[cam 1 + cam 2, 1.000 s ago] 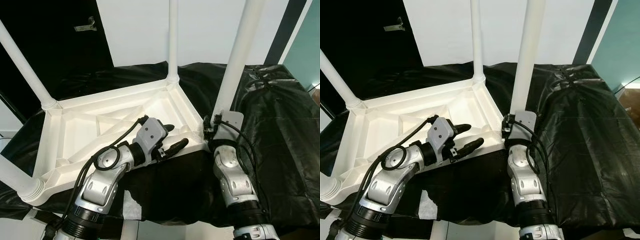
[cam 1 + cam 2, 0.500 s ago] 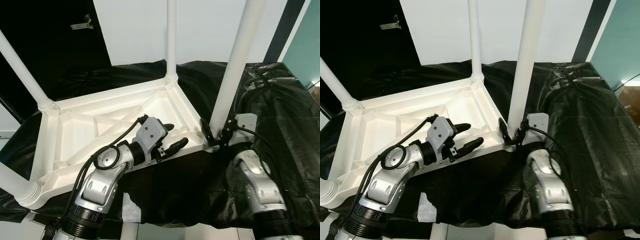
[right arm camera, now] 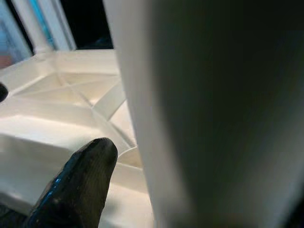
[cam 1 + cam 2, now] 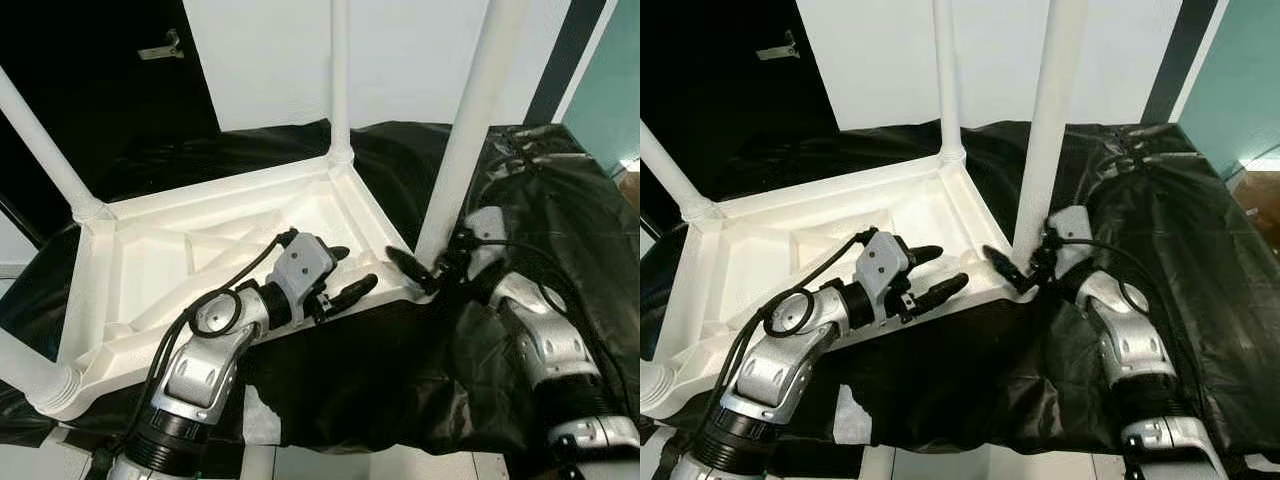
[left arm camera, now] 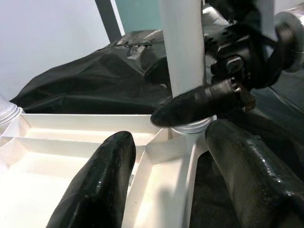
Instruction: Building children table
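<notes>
Left hand is resting over the near rim of the upturned white tabletop, its two black fingers parted wide with nothing between them; in the left wrist view one finger is lying inside the ribbed underside and the other outside the rim. The tabletop is lying upside down on a counter draped in black plastic sheeting, with a leg standing in each corner socket: the near left leg, the far left leg, the far leg and the near right leg. Right hand is reaching to the foot of the near right leg, where it is meeting its socket; one black finger is lying along the rim beside the leg, and the right wrist view is showing the leg very close against that hand, but whether the fingers are closing on it I cannot tell.

Judging by the thin ribbed moulding, the table is probably light, stiff plastic, smooth and rather slippery for hard fingers. The rim and the ribs are looking like the surest places to hold the top. A leg is likely best taken low, near its socket, since a push higher up could lever it and tip the whole piece on the slick sheeting.
</notes>
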### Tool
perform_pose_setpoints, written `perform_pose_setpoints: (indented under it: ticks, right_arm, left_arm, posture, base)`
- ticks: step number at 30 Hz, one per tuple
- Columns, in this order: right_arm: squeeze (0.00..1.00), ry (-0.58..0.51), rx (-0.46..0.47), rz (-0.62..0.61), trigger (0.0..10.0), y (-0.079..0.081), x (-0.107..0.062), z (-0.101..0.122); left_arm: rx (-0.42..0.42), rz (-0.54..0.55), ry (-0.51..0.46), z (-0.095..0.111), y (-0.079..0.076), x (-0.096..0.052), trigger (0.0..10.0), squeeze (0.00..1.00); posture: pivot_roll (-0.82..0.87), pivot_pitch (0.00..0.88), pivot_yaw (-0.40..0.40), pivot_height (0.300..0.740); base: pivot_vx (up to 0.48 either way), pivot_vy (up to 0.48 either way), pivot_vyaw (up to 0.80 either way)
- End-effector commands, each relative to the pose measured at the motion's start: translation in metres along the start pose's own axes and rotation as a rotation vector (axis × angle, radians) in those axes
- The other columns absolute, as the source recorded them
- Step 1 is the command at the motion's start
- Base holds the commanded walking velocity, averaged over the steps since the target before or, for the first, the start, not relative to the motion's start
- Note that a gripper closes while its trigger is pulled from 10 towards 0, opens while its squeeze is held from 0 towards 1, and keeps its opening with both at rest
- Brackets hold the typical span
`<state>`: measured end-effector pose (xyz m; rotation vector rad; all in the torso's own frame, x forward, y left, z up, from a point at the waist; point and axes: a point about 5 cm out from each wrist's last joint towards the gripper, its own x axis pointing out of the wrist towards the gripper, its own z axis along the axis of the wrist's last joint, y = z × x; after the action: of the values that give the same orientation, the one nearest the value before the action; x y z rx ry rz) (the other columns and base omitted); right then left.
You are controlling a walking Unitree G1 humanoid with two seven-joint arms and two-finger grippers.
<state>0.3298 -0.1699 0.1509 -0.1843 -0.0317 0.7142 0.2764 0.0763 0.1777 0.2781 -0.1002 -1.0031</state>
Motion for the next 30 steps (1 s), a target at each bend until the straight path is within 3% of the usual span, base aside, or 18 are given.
perform_pose_setpoints:
  ticks: [1, 2, 3, 4, 12, 20, 21, 22, 23, 24, 27, 30]
  right_arm:
    - [0.0, 0.033, -0.028, 0.048, 8.3, 0.0, 0.002, -0.004]
    - [0.0, 0.042, -0.022, 0.073, 1.1, 0.001, 0.003, -0.006]
    - [0.0, 0.042, -0.022, 0.073, 1.1, 0.001, 0.003, -0.006]
    - [0.0, 0.047, -0.028, 0.088, 0.0, 0.002, 0.003, -0.007]
    - [0.0, 0.066, -0.025, 0.096, 0.0, 0.002, -0.001, -0.013]
    - [0.0, 0.126, -0.051, -0.042, 0.0, -0.003, -0.011, -0.023]
    - [0.0, 0.13, -0.04, -0.086, 3.1, -0.004, -0.012, -0.025]
    - [0.0, 0.13, -0.04, -0.086, 3.1, -0.004, -0.012, -0.025]
    - [0.0, 0.126, -0.032, -0.141, 10.0, -0.004, -0.013, -0.026]
    - [0.0, 0.126, -0.032, -0.141, 10.0, -0.004, -0.013, -0.026]
    - [0.0, 0.121, 0.041, -0.372, 10.0, 0.003, -0.015, -0.03]
    - [0.0, 0.124, 0.08, -0.519, 10.0, 0.009, -0.016, -0.033]
  left_arm:
    - [0.015, 0.044, 0.013, -0.001, 0.005, -0.003, 10.0, 0.0]
    - [0.014, 0.044, 0.013, -0.001, 0.005, -0.003, 10.0, 0.0]
    - [0.014, 0.044, 0.013, -0.001, 0.005, -0.003, 10.0, 0.0]
    - [0.015, 0.045, 0.013, -0.001, 0.004, -0.002, 10.0, 0.0]
    - [0.015, 0.044, 0.01, -0.001, 0.003, -0.001, 10.0, 0.0]
    - [0.013, 0.027, 0.009, -0.001, 0.001, 0.0, 10.0, 0.0]
    - [0.012, 0.024, 0.009, -0.001, 0.0, 0.0, 10.0, 0.0]
    - [0.012, 0.024, 0.009, -0.001, 0.0, 0.0, 10.0, 0.0]
    - [0.01, 0.019, 0.01, -0.002, -0.001, 0.001, 10.0, 0.0]
    - [0.01, 0.019, 0.01, -0.002, -0.001, 0.001, 10.0, 0.0]
    - [0.007, 0.008, 0.01, -0.002, -0.002, 0.002, 10.0, 0.0]
    - [0.005, 0.003, 0.011, -0.003, -0.003, 0.001, 10.0, 0.0]
  posture:
    - [-0.03, 0.016, 0.028, 0.74]
    - [-0.03, 0.015, 0.026, 0.74]
    - [-0.03, 0.015, 0.026, 0.74]
    - [-0.02, 0.014, 0.024, 0.74]
    - [-0.03, 0.008, 0.024, 0.74]
    - [-0.04, 0.008, 0.028, 0.74]
    - [-0.04, 0.008, 0.03, 0.74]
    - [-0.04, 0.008, 0.03, 0.74]
    - [-0.04, 0.007, 0.033, 0.74]
    - [-0.04, 0.007, 0.033, 0.74]
    - [-0.05, 0.008, 0.035, 0.74]
    - [-0.05, 0.011, 0.042, 0.74]
  base:
    - [0.0, 0.0, 0.0]
    - [0.0, 0.0, 0.0]
    - [0.0, 0.0, 0.0]
    - [0.0, 0.0, 0.0]
    - [0.0, 0.0, 0.0]
    - [0.0, 0.0, 0.0]
    - [0.0, 0.0, 0.0]
    - [0.0, 0.0, 0.0]
    - [0.0, 0.0, 0.0]
    - [0.0, 0.0, 0.0]
    - [0.0, 0.0, 0.0]
    - [0.0, 0.0, 0.0]
